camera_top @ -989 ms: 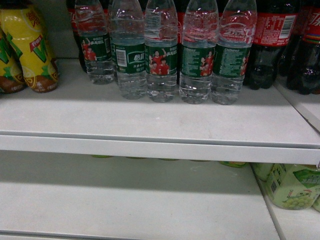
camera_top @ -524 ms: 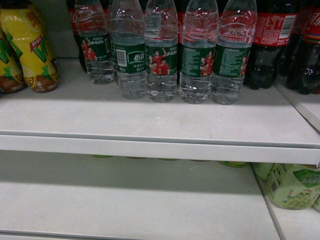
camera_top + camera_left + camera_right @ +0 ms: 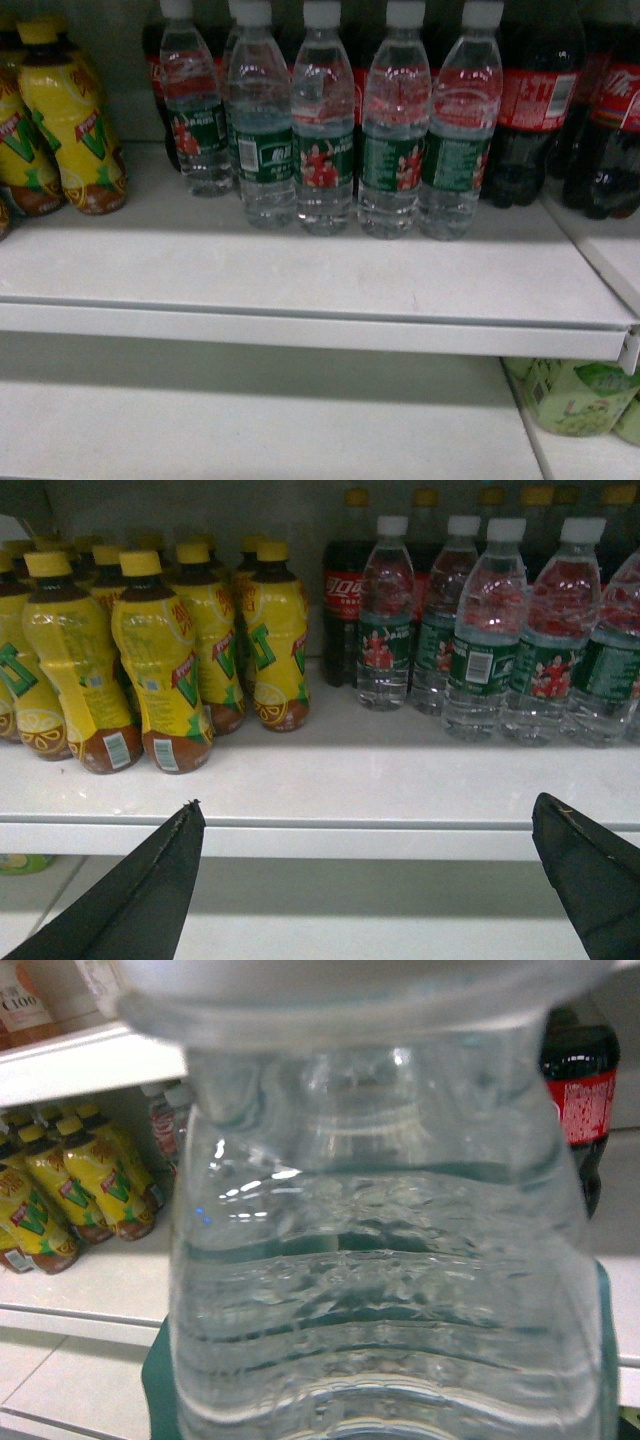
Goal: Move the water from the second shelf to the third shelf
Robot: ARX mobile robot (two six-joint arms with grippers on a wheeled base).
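Shelf stock, as seen from the aisle: one row of water bottles [image 3: 323, 150] standing upright toward the back of the upper shelf [image 3: 300, 275], clear ribbed plastic, white caps, dark green wrap labels with red-shirted figures; the front edge of that shelf is bare. Yellow-labelled tea bottles [image 3: 70, 120] occupy the left end of the same shelf, dark cola bottles [image 3: 535, 110] with red labels the right end and the back behind the water. Lower shelf [image 3: 250, 420]: pale green drink cartons [image 3: 575, 395] at the right edge. Left gripper [image 3: 365, 880]: jaws spread wide and holding nothing, level with the front lip of the upper shelf, well short of the bottles. Right gripper: its own camera is filled by a water bottle [image 3: 385, 1260] seen from just below the cap, so close that this looks like a bottle in its grasp, though the fingers themselves are out of sight and I cannot tell for certain whether they are closed on it. Handling notes: a full bottle, moderately heavy for its build; thin walls yield under a hard squeeze, and the smooth label film may slip. Best purchase is across the ribbed body at or just above the label, kept upright when carried to the other shelf
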